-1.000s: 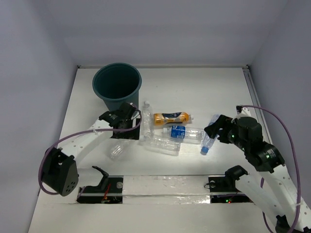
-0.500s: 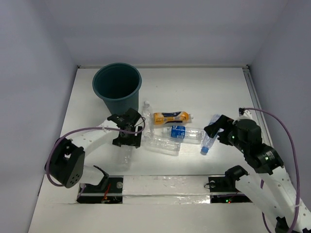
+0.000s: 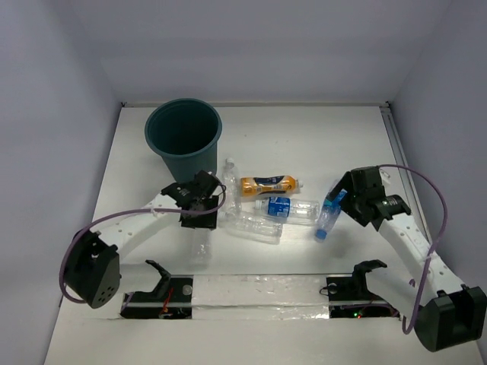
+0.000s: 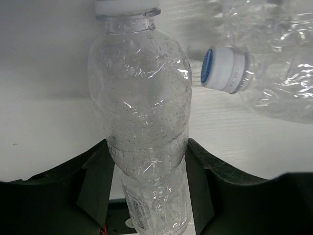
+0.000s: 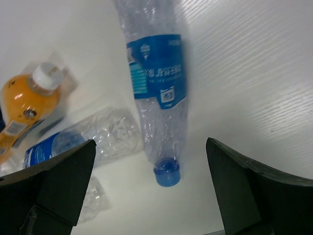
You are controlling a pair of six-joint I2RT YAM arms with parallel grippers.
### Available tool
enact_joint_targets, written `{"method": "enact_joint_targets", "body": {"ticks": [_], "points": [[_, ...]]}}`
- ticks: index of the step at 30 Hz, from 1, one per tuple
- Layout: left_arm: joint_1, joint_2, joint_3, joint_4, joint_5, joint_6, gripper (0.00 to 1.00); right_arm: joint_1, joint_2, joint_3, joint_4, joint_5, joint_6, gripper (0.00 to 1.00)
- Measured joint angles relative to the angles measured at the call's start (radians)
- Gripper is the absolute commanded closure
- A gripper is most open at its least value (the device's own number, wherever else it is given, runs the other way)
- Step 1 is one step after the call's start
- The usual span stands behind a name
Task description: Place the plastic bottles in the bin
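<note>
White left arm [image 3: 137,220] and right arm [image 3: 415,247], black joints, looping purple cables [image 3: 428,177].

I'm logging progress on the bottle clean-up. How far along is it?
Done: nothing visibly; what shows of the bin holds no bottle, and six bottles lie on the table. In hand: the left gripper clamps a clear bottle by its sides, not yet lifted; the right gripper hangs open over a blue-capped bottle. Left: all six.
</note>
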Motion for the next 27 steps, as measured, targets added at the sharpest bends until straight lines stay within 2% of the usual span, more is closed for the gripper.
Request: {"method": "enact_joint_targets", "body": {"ticks": [9,14,17,20,21,23,24,27], "points": [[-0.012,-0.283,-0.004,-0.014,0.074,-0.026,0.79,-0.09,0.133,0.051,0.004,0.083,-0.029,0.01],[-0.013,-0.365,0.089,-0.072,0.15,-0.041,0.79,-0.135,0.325,0.086,0.048,0.088,-0.102,0.11],[-0.013,-0.351,0.259,-0.098,0.172,-0.041,0.79,-0.16,0.433,0.119,0.071,0.059,-0.151,0.13],[-0.013,-0.291,0.481,-0.087,0.175,-0.031,0.79,-0.168,0.528,0.18,0.092,0.035,-0.196,0.2],[-0.013,-0.267,0.551,-0.086,0.173,-0.026,0.79,-0.169,0.557,0.2,0.105,0.031,-0.21,0.26],[-0.013,-0.196,0.713,-0.097,0.157,-0.008,0.79,-0.169,0.605,0.232,0.129,0.026,-0.234,0.34],[-0.013,-0.151,0.804,-0.099,0.142,0.003,0.79,-0.169,0.625,0.24,0.142,0.024,-0.241,0.42],[0.004,-0.03,1.029,-0.108,0.094,0.037,0.79,-0.169,0.656,0.246,0.166,0.022,-0.261,0.54]]}}
